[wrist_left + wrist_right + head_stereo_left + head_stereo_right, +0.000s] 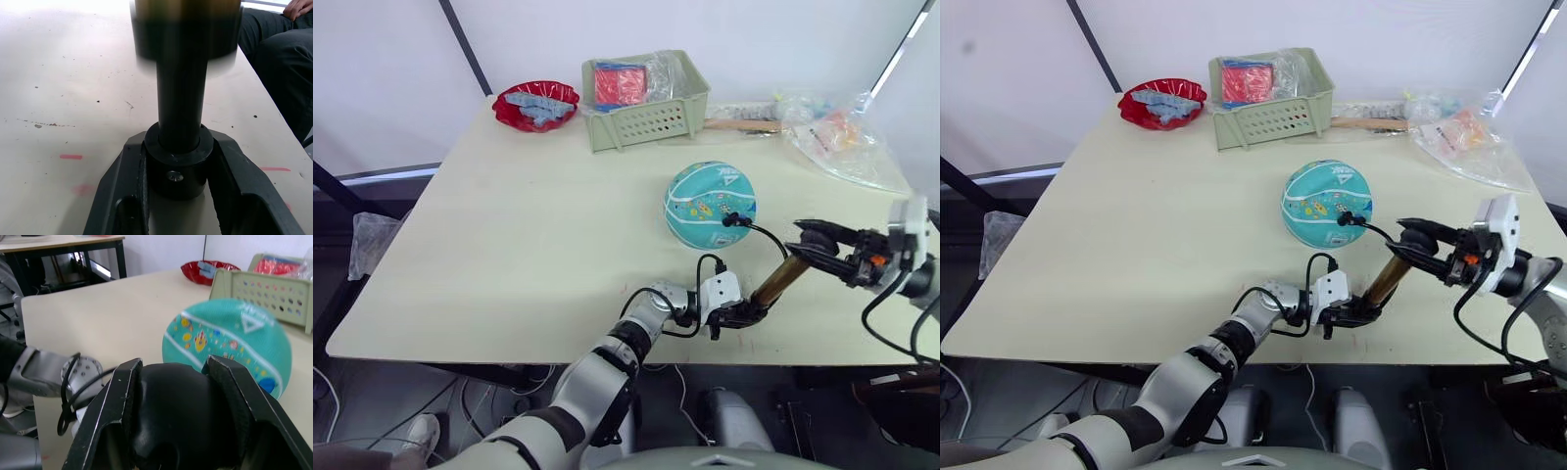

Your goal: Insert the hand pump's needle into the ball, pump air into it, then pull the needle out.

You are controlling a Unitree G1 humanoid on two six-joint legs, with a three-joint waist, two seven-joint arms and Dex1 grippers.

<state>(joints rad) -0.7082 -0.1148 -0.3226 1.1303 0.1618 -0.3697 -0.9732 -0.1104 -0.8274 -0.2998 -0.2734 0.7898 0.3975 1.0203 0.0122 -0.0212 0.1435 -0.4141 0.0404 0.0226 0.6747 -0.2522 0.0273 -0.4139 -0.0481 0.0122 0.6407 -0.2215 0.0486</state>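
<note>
While the needle (732, 219) sits in the ball (710, 204), pumping is underway; left gripper (741, 313) clamps the hand pump (779, 280) base, right gripper (811, 244) grips its T-handle; next, push the handle down.

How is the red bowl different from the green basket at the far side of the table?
The red bowl is round, shallow and glossy; the green basket is rectangular, deeper and pale, with small holes in its wall. The bowl holds light blue pieces; the basket holds a red packet and clear plastic wrap. The bowl stands nearer the table's left corner, the basket to its right. Both stand upright and hold things.
</note>
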